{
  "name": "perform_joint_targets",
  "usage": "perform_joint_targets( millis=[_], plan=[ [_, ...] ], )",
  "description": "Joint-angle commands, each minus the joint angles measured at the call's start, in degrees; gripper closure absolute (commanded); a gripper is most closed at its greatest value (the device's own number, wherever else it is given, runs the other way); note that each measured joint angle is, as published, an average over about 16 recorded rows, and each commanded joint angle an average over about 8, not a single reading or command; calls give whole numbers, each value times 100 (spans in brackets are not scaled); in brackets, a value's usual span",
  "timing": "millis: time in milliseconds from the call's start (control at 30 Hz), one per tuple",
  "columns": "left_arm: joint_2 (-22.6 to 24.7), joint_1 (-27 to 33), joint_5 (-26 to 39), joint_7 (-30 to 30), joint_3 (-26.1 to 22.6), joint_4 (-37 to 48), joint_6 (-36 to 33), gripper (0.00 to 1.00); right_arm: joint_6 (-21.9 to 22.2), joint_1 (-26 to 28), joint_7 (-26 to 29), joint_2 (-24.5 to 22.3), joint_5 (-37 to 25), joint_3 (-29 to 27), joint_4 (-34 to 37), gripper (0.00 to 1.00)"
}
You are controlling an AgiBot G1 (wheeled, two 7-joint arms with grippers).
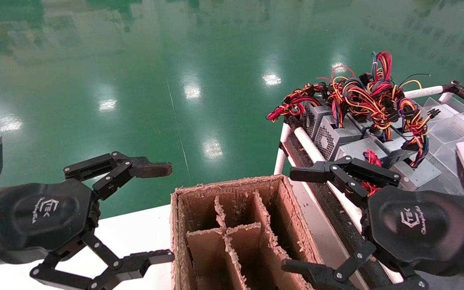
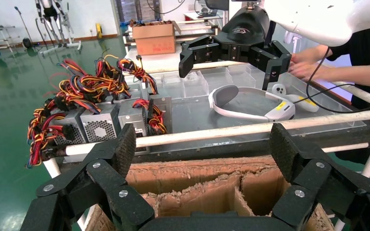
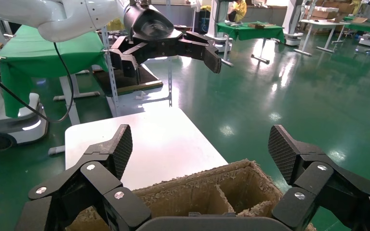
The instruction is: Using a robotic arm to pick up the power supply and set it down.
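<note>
A: Head view count? Quick.

B: Two grippers, one cardboard box (image 1: 236, 225) with dividers making five cells that I can see, and a row of grey power supplies (image 1: 336, 135) on the rack to the right. About four or five supplies, can't tell exactly, wires cover them.

A: Left gripper?

B: Left gripper (image 1: 155, 213) low on the robot's left, over the white counter (image 1: 135, 233), just beside the box. Fingers spread wide, nothing between them. One fingertip (image 1: 153, 170) has a rusty-brown pad.

A: Right one?

B: Right gripper (image 1: 296, 219) sits between the box and the rack, just short of the supplies, fingers spread wide too, empty. In the left wrist view it shows farther off (image 2: 233, 55) on a white arm (image 2: 318, 19) with a thin black cable (image 2: 318, 82).

A: The supplies, how do they look?

B: Small grey sheet-metal boxes with perforated vent faces, standing side by side at the far end of the rack. Tangled wires (image 1: 365, 94) pile on top: red, yellow, orange, blue, purple, black connectors. None touched by either gripper.

A: Anything else?

B: White headset (image 2: 250, 103) on the clear tray (image 2: 197, 113) beside the supplies, and a person's hand (image 2: 303, 67) at the rack's far side. Green floor (image 1: 175, 60) all round.
</note>
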State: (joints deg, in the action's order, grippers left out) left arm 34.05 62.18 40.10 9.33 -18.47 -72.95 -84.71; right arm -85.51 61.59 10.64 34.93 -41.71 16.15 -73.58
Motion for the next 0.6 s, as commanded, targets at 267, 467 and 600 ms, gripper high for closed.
perform_joint_targets(
  millis=[267, 467, 600],
  plan=[
    [0, 0, 0, 0, 0, 0, 0, 0, 0, 0, 0, 0, 0, 0, 0, 0],
    [0, 0, 0, 0, 0, 0, 0, 0, 0, 0, 0, 0, 0, 0, 0, 0],
    [0, 0, 0, 0, 0, 0, 0, 0, 0, 0, 0, 0, 0, 0, 0, 0]
  ],
)
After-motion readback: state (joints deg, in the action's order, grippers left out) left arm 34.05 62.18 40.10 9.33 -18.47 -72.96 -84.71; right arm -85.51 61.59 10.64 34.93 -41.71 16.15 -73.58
